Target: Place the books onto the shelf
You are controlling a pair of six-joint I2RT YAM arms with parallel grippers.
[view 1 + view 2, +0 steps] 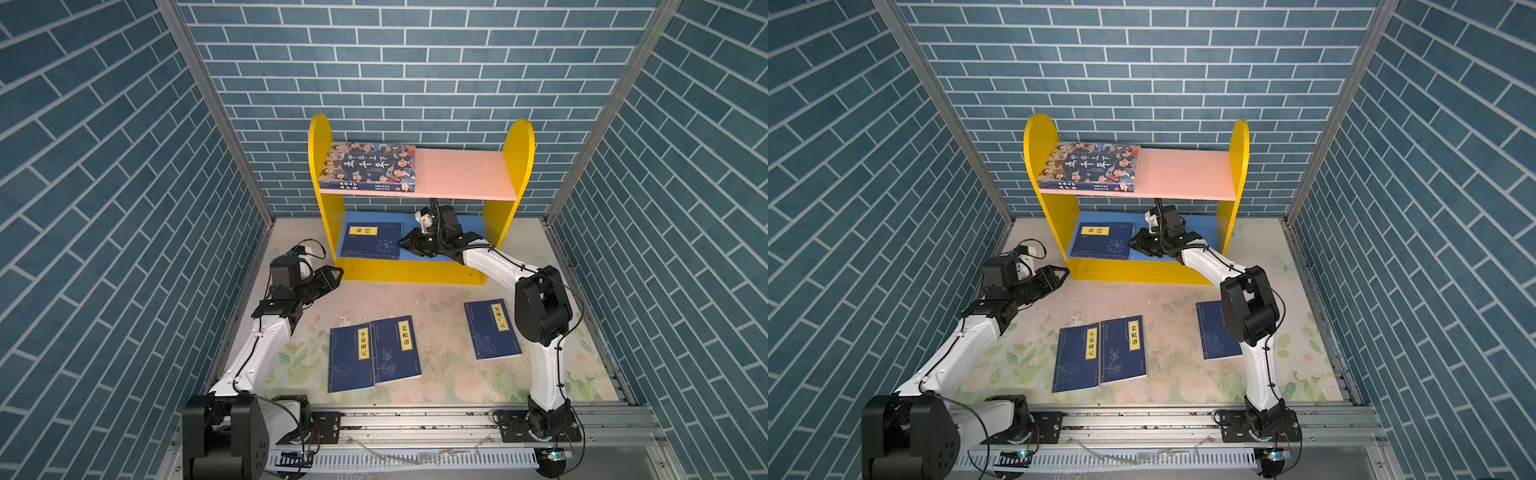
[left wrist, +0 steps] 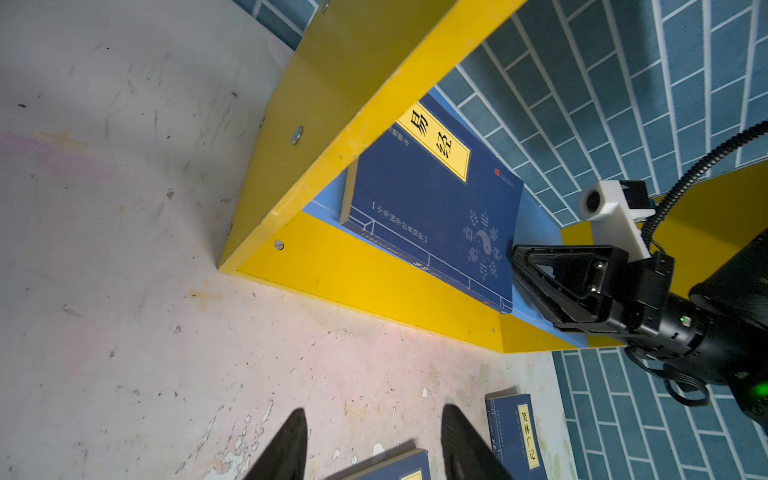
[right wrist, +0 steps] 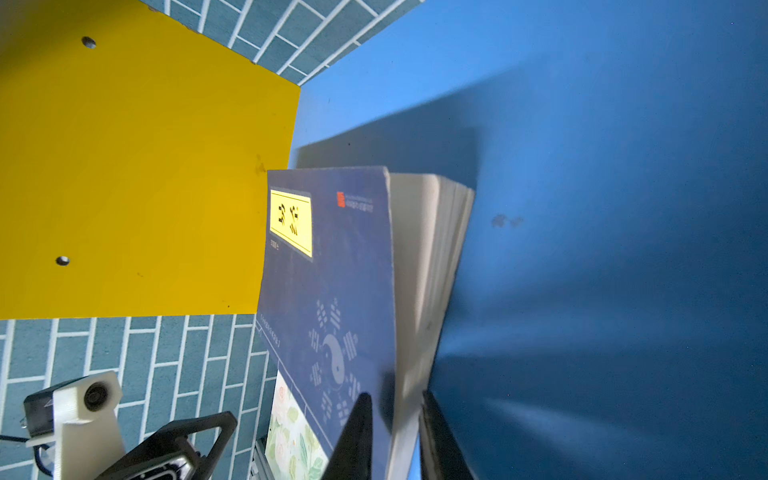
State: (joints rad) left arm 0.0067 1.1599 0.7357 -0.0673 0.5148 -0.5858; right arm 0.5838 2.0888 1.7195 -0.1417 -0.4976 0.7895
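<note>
Top views both show your left gripper [image 1: 335, 275] parked beside the shelf [image 1: 415, 272], jaws apart and empty, leaving the opening free. On the blue lower board [image 3: 582, 208] the navy book [image 1: 370, 243] lies near the left panel [image 1: 328, 216]. Your right gripper [image 1: 406, 244] clamps its free edge, probably to seat it. Bare board lies rightward; the pink board [image 1: 461, 174] hangs close overhead.

On the shelf [image 1: 322, 137], the cartoon-face book [image 1: 370, 166] reads 中华上下五千年, and the lower-board navy book [image 1: 372, 243] bears 易经 on a yellow label. In front of the shelf, yellow labels read 小窗幽记 on the left navy book [image 1: 350, 359], 菜根谭 on the middle navy book [image 1: 395, 351] and 笑林广记 on the right navy book [image 1: 490, 330].
</note>
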